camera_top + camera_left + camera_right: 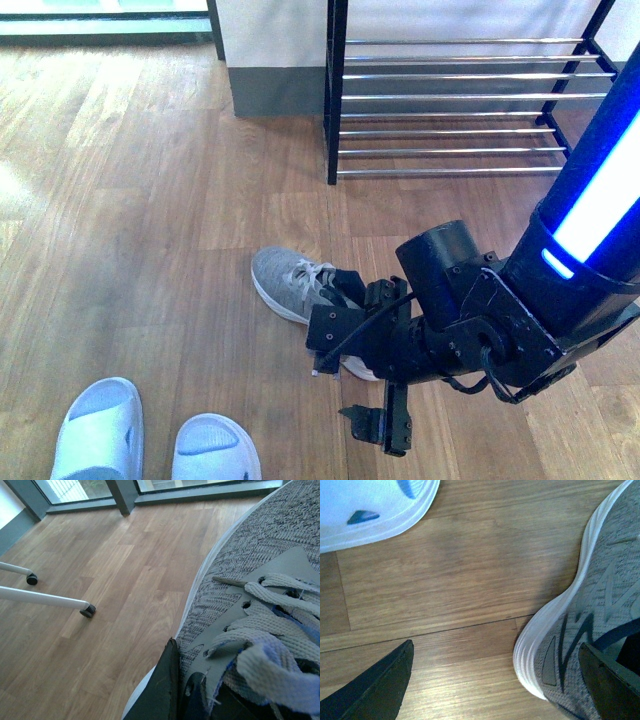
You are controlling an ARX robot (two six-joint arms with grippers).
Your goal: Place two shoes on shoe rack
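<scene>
While right end effector (495, 645) gapes, grey knit sneaker (605, 595) with white ribbed sole seemingly lies between.

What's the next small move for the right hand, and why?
Probably close the right hand on the sneaker. In the right wrist view its fingers are spread wide and straddle the shoe's side: one over the floor outside the sole, the other over the upper. The sneaker lies on the floor, short of the shoe rack, so a grasp comes before any lift.
</scene>
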